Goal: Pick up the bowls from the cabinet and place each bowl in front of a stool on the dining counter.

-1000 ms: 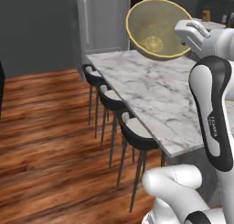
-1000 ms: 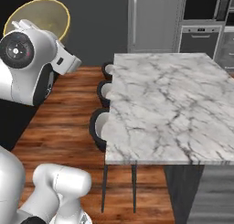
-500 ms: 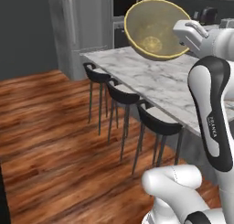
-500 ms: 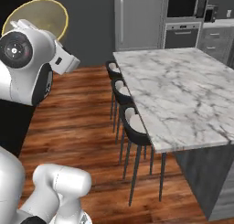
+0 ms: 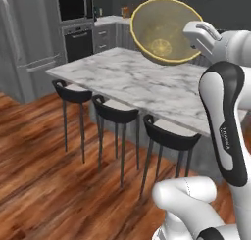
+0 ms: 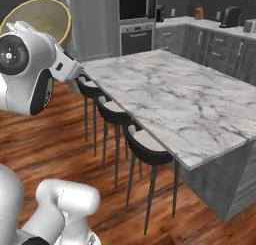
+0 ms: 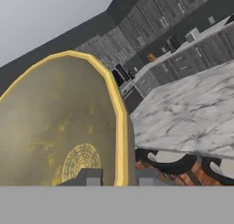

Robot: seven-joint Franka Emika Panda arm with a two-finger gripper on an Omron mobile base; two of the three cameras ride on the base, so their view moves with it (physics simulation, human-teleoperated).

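Short of the dining counter's (image 5: pixel 147 82) long stool-side edge, the gripper (image 7: pixel 116 176) pinches the rim of the mustard-yellow bowl (image 5: pixel 162 31), held tilted in the air, three stools (image 5: pixel 166 136) below

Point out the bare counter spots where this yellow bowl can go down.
The whole dining counter top is bare. Free patches lie along its edge behind each stool. Crowding is only below, at the stools. The yellow bowl hangs clamped in the gripper.

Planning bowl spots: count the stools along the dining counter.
3 black stools stand in a row on the dining counter's near side: far stool, middle stool, nearest stool. More could be hidden behind the counter.
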